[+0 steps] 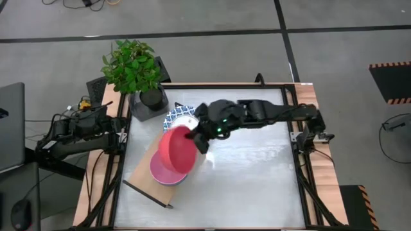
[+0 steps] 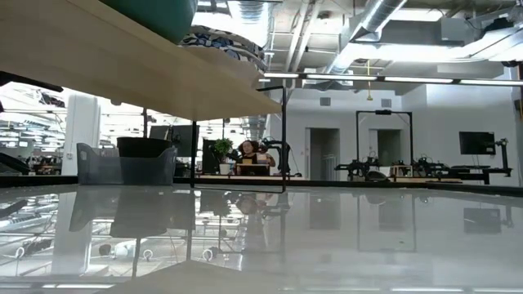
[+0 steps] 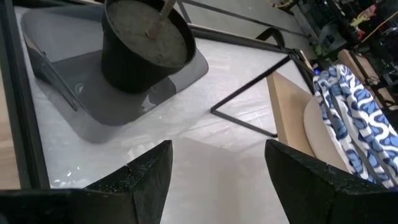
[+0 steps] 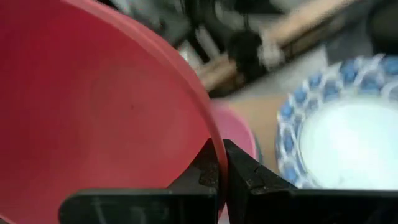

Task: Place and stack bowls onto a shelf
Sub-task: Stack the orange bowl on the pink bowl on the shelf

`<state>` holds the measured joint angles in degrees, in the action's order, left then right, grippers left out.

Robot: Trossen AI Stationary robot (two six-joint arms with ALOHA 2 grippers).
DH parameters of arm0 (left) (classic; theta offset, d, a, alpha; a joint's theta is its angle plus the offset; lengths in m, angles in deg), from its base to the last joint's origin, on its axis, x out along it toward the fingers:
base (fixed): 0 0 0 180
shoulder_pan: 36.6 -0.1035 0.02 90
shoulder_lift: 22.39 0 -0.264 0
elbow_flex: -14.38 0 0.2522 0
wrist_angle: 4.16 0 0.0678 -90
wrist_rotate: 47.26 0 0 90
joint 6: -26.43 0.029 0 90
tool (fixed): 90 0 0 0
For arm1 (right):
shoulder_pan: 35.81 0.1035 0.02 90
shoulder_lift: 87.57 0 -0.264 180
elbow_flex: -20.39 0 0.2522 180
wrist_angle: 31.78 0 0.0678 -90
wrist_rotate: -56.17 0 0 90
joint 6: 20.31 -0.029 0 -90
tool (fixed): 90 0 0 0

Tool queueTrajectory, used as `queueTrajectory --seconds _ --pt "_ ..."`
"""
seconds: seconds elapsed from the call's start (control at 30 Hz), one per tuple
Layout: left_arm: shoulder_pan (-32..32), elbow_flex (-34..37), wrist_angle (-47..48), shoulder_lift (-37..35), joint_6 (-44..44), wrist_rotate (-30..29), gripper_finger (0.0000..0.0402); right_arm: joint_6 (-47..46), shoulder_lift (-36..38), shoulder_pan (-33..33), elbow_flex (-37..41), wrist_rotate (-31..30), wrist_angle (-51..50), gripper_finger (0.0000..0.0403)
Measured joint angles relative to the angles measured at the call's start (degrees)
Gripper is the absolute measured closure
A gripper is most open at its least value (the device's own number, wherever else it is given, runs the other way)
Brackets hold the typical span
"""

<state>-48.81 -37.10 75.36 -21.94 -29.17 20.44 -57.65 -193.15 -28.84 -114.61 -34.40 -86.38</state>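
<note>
Overhead, right tool (image 1: 192, 135) pinching red bowl (image 1: 178, 151) rim, tilted above pink bowl (image 1: 164, 173) on shelf (image 1: 142, 173), left tool (image 3: 217, 168) spread

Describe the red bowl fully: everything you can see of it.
The red bowl is plain, round and smooth, matte like plastic. It is tilted, its inside facing right in the high view. The right gripper is shut on its rim, one finger inside and one outside. It hangs over the pink bowl on the shelf, beside the patterned bowl. Whether it touches the pink bowl is unclear.
</note>
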Motion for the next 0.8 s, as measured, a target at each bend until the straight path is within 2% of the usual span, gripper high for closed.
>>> queueTrajectory --seconds 0.2,0.8 --pt "-0.04 -0.04 -0.01 -0.01 -0.48 0.21 0.0159 0.26 -5.23 -0.01 -3.02 6.45 -2.32 0.0378" --pt "-0.04 -0.04 0.11 0.64 -1.16 -0.50 0.0159 0.33 -10.07 -0.51 -3.32 8.95 -6.57 0.0375"
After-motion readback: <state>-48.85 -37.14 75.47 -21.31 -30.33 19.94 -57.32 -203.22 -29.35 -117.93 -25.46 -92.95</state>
